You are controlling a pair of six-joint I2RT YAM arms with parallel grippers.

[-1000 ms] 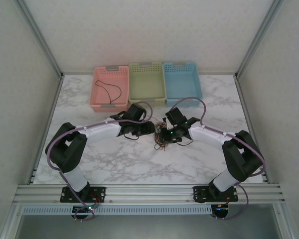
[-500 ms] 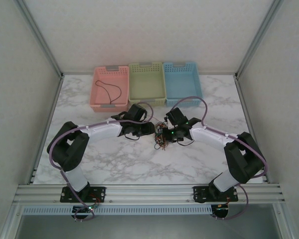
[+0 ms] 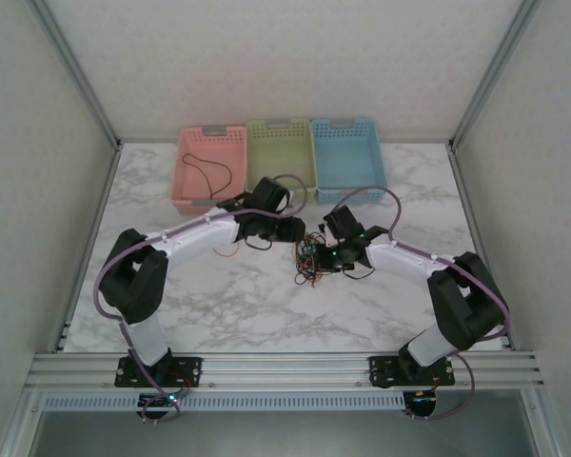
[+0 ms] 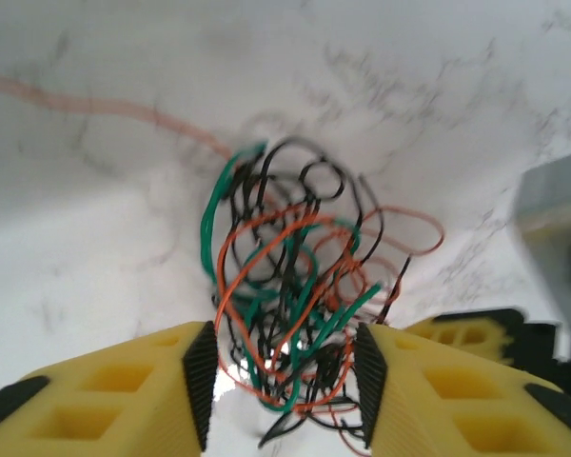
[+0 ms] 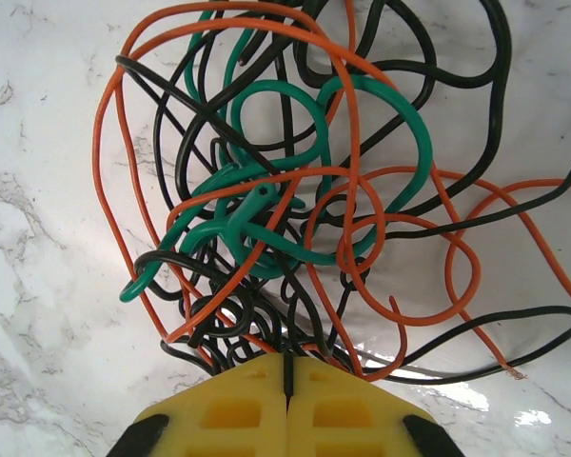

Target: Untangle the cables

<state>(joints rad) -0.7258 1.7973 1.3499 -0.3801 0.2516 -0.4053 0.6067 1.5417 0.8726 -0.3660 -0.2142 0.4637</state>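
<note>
Left gripper [image 4: 281,386], yellow fingers with black pads: held about half open, set astride the tangle of hair-thin black, orange and green cables [image 4: 290,276]. Tangle is found on the white marble table [image 3: 266,314], near the front of the pale green plastic basket [image 3: 281,162]. Right gripper [image 5: 287,373]: fully closed, black strands pinched at the tips. Since a second ago the left gripper has been brought rightward, up to the tangle.

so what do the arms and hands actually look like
The left arm and right arm have white links, black joints and a lilac cable looping alongside. The left hand and right hand have blocky yellow fingers with moulded recesses and black pads.
</note>
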